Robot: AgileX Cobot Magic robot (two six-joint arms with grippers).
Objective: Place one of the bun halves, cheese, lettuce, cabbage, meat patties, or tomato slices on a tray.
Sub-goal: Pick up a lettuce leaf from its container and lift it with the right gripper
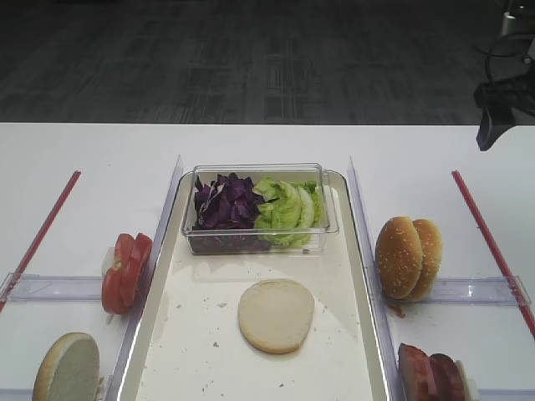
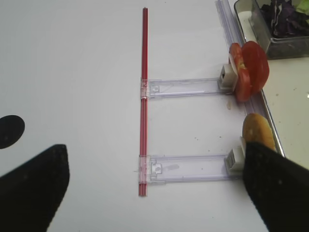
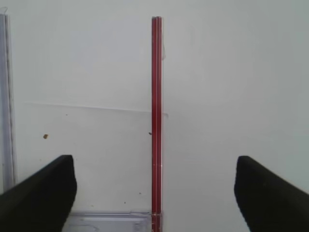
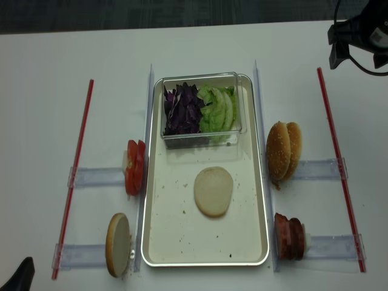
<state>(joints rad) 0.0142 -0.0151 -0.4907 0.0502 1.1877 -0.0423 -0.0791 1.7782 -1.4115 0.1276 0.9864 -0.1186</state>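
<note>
Around the bun half (image 4: 213, 191), the tray (image 4: 159, 242) floor lay bare on every side. Beyond it, the clear box (image 4: 202, 110) blocked the tray's far end; upright dividers (image 4: 262, 151) flanked both long sides.

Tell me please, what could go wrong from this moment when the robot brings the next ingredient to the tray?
1. The bun half lies cut side up mid tray; a topping dropped off-centre could miss it.
2. The lettuce and cabbage touch inside the clear box, so a grab may lift both.
3. The tomato slices and meat patties stand on edge; the open jaws may knock them over.
</note>
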